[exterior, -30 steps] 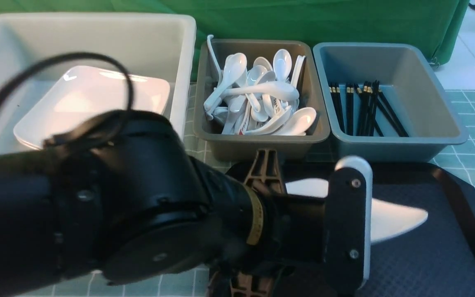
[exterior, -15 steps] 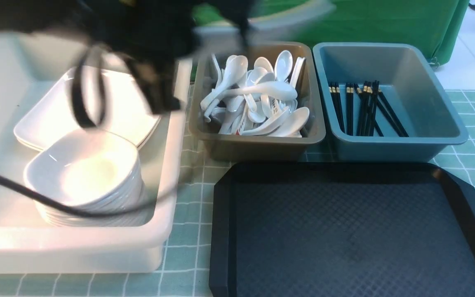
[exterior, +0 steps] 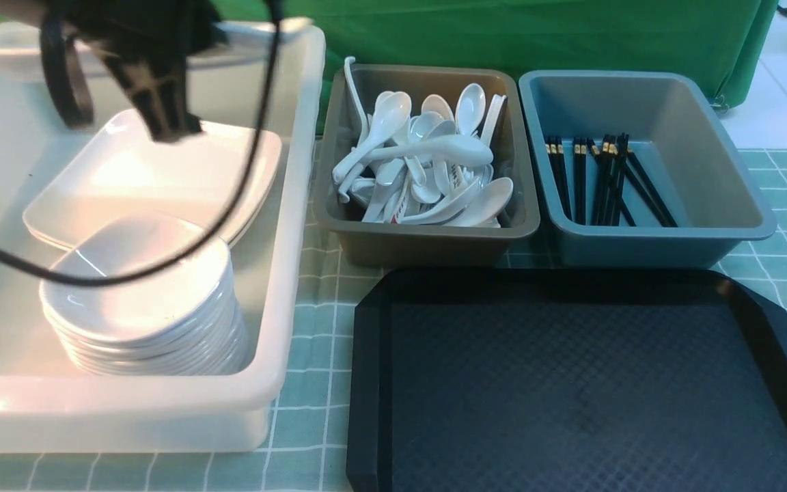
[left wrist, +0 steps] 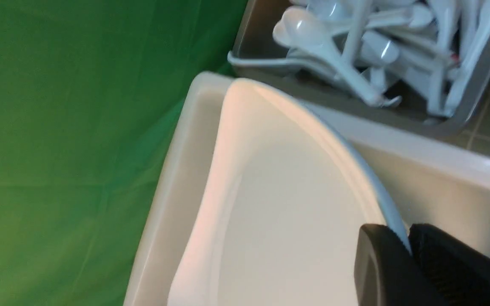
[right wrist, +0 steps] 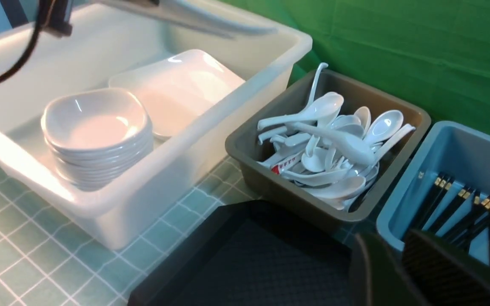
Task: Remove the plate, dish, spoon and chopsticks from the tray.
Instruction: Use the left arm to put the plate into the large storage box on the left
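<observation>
Nearest, the black tray [exterior: 571, 410] lay bare, nothing left on its textured floor. Over its far edge the right gripper [right wrist: 402, 263] hung with its fingers slightly apart, closing on nothing. Beyond stood an olive bin [exterior: 427, 236] heaped with white soup spoons [exterior: 434, 150] and a blue-grey bin [exterior: 708, 137] holding black chopsticks [exterior: 598, 178]. To the left, in the white tub [exterior: 277, 273], sat a stack of dishes [exterior: 141, 307] and behind it stacked plates [exterior: 161, 178].

Farthest, the left gripper [left wrist: 408, 238] was clenched on the rim of the plate [left wrist: 279, 204], carried aloft over the tub's far end and touching nothing below. Glazed, stiff and probably weighty for a one-edge pinch, it looked slippery and liable to chip, so the raised rim seemed the only sound hold. Being square, it had no real long axis. From the front it showed edge-on, close to level, running left to right, the free corner toward the spoon bin.
</observation>
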You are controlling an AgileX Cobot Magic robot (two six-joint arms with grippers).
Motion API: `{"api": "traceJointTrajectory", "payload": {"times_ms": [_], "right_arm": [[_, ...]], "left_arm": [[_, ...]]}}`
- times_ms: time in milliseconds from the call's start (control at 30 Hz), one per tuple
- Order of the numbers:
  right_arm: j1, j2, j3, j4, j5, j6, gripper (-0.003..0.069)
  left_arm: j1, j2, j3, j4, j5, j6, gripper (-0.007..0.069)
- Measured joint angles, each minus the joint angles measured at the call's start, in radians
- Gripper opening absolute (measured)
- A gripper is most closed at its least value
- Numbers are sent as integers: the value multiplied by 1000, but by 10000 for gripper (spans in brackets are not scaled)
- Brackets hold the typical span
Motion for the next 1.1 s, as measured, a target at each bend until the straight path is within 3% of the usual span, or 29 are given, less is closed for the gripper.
{"api": "traceJointTrajectory", "payload": {"times_ms": [233,433,733,1100], "right_arm": [[0,0,0,3,26,-1,146],[0,0,0,29,41,-1,154],[0,0,0,48,56,-1,162],[0,0,0,74,59,-1,162]], "left_arm": [[149,97,0,-163,-85,95,40],[200,187,0,-277,-146,198,40],[214,306,0,-266,-155,273,40],[216,419,0,-161,-178,270,31]]}}
